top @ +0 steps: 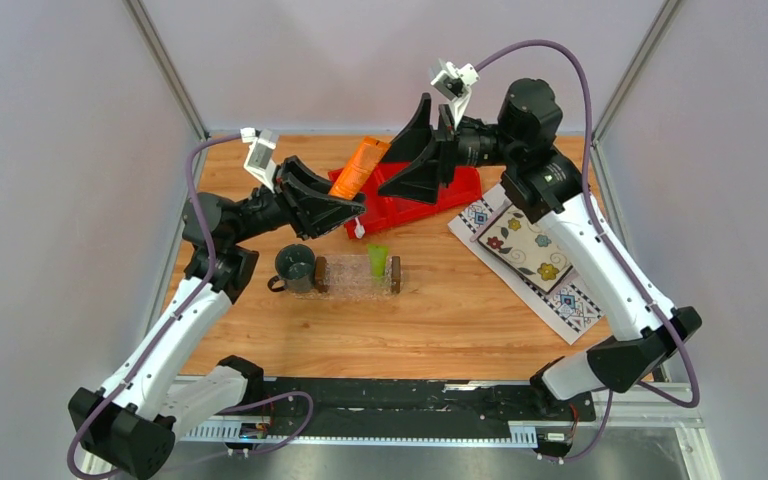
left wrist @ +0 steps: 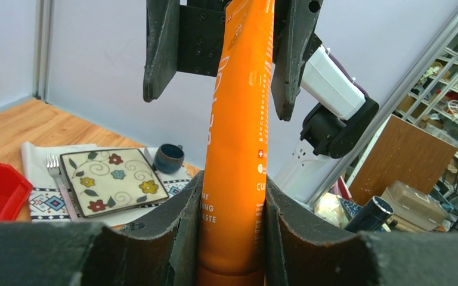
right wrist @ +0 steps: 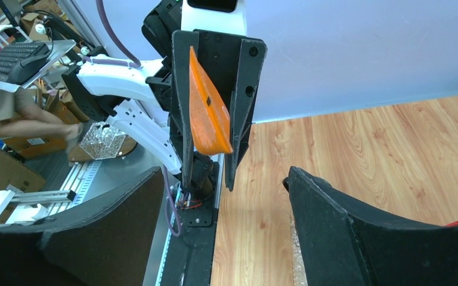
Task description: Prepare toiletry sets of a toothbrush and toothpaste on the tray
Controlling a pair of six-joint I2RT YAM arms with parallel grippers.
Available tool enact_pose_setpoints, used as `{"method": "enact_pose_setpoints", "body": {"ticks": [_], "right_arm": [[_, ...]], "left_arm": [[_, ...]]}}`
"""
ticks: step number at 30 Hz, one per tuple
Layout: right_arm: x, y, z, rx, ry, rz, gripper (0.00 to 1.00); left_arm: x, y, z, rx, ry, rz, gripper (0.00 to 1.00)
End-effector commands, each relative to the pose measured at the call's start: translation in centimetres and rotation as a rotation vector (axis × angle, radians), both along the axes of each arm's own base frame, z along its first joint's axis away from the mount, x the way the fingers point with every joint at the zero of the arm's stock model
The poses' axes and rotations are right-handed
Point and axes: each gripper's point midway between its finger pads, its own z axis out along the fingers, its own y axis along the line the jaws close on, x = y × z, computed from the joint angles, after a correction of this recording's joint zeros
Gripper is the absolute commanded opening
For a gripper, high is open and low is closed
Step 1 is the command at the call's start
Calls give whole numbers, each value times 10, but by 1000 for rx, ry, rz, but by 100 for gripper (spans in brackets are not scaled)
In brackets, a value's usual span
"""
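- Left gripper (left wrist: 231, 202) is filling the bottom of its own wrist view. Its two dark fingers are pressing on either side of the orange toothpaste tube (left wrist: 238, 119), closed most of the way. The picture's edge is cutting off the tube's lower end.
- Right gripper (right wrist: 223, 176) is standing wide apart and gripping nothing. In the left wrist view its fingers are flanking the tube's upper end, with a gap showing on one side. Whether the other finger is touching the tube is hard to judge.
- Wooden table (top: 440, 320) is carrying everything else.
- Red bin (top: 460, 185) is lying at the far middle. Both grippers are hiding part of it, so its compartments are only partly showing.
- Patterned cloth (top: 570, 300) is lying on the right, its far end passing under the right arm. A flowered plate (top: 525, 243) is resting on it, with a fork (left wrist: 52, 162) lying just beside the plate.
- Clear tray (top: 350, 283) is sitting near the table's middle. Its see-through floor is blending into the wood, and only its brown end blocks are standing out.
- Dark mug (top: 295, 265) is standing just left of the tray.
- Green toothpaste tube (top: 378, 260) is standing in the tray, near its right block.
- The orange tube is hanging in the air over the bin, well apart from the tray.
- White bit (top: 358, 228) is poking out at the bin's near corner, too small to identify.
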Motion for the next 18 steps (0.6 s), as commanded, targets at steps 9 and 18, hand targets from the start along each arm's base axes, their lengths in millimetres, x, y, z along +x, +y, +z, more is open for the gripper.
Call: {"method": "enact_pose_setpoints", "body": {"ticks": [9, 18], "right_arm": [[-1, 28, 14, 27, -31, 13, 74], [-8, 47, 3, -8, -42, 48, 54]], "left_arm": [[7, 2, 3, 11, -42, 47, 0], [8, 2, 5, 10, -45, 52, 0]]}}
